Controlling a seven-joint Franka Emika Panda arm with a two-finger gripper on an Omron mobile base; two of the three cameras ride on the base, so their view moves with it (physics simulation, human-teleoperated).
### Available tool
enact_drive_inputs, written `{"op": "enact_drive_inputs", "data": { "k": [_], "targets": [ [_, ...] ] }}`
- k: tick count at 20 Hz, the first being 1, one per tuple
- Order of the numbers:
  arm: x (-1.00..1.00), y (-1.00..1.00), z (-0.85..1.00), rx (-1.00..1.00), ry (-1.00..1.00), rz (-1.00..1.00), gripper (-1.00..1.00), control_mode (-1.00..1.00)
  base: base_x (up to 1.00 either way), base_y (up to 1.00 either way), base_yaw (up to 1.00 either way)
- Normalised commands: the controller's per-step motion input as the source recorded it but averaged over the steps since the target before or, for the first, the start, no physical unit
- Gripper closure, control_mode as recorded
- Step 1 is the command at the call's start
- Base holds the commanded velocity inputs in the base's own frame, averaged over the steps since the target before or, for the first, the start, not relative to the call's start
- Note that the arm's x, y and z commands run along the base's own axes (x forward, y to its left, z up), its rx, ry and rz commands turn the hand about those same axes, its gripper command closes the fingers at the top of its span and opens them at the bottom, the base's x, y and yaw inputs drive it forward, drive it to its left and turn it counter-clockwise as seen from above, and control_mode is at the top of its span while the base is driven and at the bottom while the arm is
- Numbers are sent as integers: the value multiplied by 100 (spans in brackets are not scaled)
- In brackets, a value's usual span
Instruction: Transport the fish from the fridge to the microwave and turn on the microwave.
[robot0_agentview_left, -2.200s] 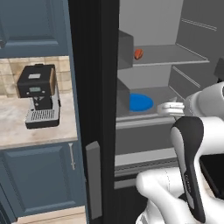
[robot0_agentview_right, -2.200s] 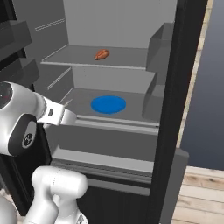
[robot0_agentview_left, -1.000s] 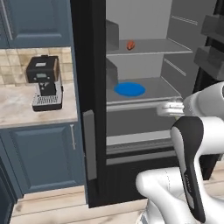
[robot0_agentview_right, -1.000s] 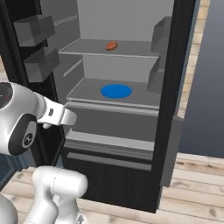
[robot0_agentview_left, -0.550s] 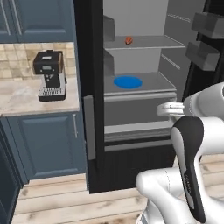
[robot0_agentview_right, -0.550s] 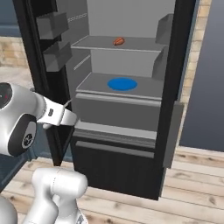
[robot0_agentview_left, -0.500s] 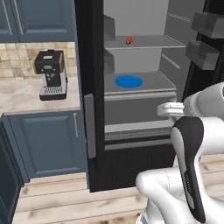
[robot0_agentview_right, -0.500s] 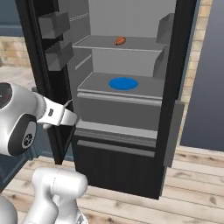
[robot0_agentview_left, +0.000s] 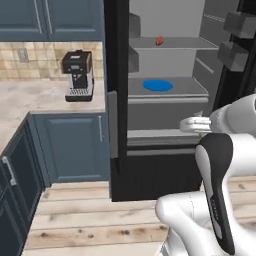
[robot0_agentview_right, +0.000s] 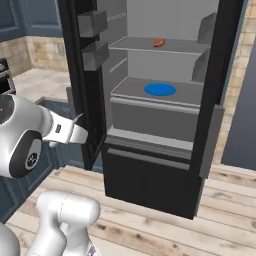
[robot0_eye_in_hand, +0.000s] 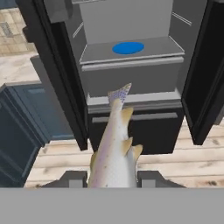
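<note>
Nearest, hand view: fish (robot0_eye_in_hand: 114, 148) sits between the two dark fingers (robot0_eye_in_hand: 73, 178), clenched on its body at either flank, tail pointing away toward the fridge (robot0_eye_in_hand: 131, 70). Fish is pale, speckled, yellowish fins, well clear of the fridge shelves, so it's out of the fridge and in the grip

Step in hand, by my read: carry leg, fish picked, microwave not reached. Door-open fridge stands apart from the robot across bare wood floor (robot0_agentview_left: 85, 210), which suits a base that is off the fridge and in transit

Mid distance: white arm (robot0_agentview_right: 30, 135) held folded close to the body in right base view, forearm (robot0_agentview_left: 200, 122) pointing at the fridge in left base view. Fridge doors (robot0_agentview_right: 82, 75) hang open on both sides, lower drawer front dark

Farther: blue plate (robot0_agentview_left: 158, 85) on the middle shelf, small orange-brown oblong food item (robot0_agentview_left: 159, 40) on the shelf above. Left of the fridge a pale surface (robot0_agentview_left: 35, 97) with a black coffee machine (robot0_agentview_left: 77, 75) on it, dark blue cabinets (robot0_agentview_left: 70, 150) under and above

Next move calls for, judged from the task: keep the grip firm and the fish level while the base turns to find the microwave, then get it inside onto the tray, let go, shut the door, press start. Fish sticks out far past the fingers so the tail needs clearance at the fridge door edges and the microwave opening; slippery long shape could pivot in a two-point pinch
</note>
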Motion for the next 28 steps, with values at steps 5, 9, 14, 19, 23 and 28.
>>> {"op": "enact_drive_inputs", "data": {
  "k": [5,9,14,19,23,28],
  "targets": [
    [0,0,0,0,0,0,100,100,-38,3,35],
    [0,0,0,0,0,0,100,100,-7,10,48],
    [0,0,0,0,0,0,100,100,0,20,52],
    [0,0,0,0,0,0,100,100,0,21,49],
    [0,0,0,0,0,0,100,100,2,11,46],
    [0,0,0,0,0,0,100,100,6,12,40]
  ]
}}
